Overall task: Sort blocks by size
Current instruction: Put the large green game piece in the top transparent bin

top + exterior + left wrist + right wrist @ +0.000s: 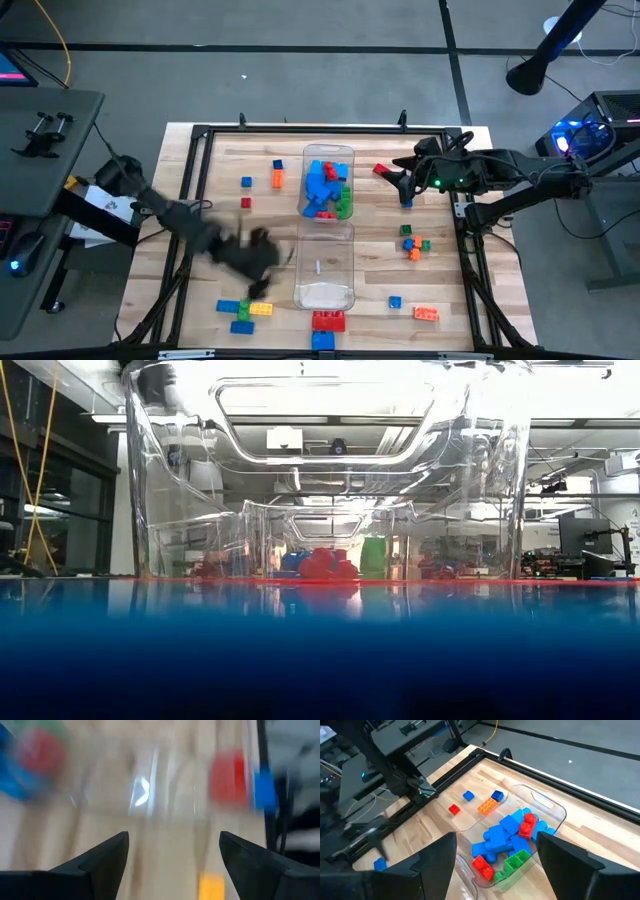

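Observation:
Several blue, red and green blocks (328,188) lie in the far clear bin (329,152); they also show in the right wrist view (506,839). The near clear bin (324,292) holds no blocks that I can see. My left gripper (262,278) is blurred, left of the near bin, open and empty (174,837). A yellow block (212,885) lies just before it. My right gripper (400,184) hovers right of the far bin, open and empty (495,840). A red block (380,169) and a blue block (407,203) lie beside it.
Loose blocks lie around the table: blue, orange and red ones (262,182) at the far left, green, yellow and blue ones (245,310) at the near left, red and blue ones (326,328) at the near edge, and green, orange and blue ones (413,243) on the right. A black frame (200,132) borders the table.

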You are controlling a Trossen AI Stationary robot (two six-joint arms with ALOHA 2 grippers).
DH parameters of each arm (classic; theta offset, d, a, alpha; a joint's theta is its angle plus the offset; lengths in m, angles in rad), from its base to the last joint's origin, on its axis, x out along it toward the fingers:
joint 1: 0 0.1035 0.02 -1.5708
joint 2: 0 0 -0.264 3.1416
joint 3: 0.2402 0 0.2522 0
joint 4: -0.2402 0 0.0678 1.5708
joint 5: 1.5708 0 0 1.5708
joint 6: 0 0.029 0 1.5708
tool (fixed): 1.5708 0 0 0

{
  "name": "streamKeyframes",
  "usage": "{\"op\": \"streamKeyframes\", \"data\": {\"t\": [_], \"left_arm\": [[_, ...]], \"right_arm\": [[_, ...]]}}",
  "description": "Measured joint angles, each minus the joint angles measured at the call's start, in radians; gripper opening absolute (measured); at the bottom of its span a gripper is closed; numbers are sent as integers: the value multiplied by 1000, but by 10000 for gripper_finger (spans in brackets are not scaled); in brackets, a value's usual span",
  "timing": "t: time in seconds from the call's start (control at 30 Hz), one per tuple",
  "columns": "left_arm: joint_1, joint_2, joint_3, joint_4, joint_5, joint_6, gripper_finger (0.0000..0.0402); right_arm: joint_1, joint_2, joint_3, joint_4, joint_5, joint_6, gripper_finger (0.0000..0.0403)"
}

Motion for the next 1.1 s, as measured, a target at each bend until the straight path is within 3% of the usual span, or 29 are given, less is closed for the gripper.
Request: {"op": "streamKeyframes", "data": {"t": [0.07,0.13,0.27,0.4,0.73,1.1], "left_arm": [[-118,28,-17,-48,-32,-150,294],[-191,62,-32,-70,-34,-479,294],[-230,131,-55,-94,66,-1070,293],[-225,182,-54,-103,189,-1377,293],[-229,269,-49,-82,284,-1503,285],[-217,278,-49,-86,277,-1529,157]], "right_arm": [[0,1,0,-6,0,0,271],[0,2,0,-12,0,0,271],[0,2,0,-26,0,0,271],[0,2,0,-37,1,0,271],[0,2,0,-73,1,3,271],[0,20,0,-116,7,3,271]]}}
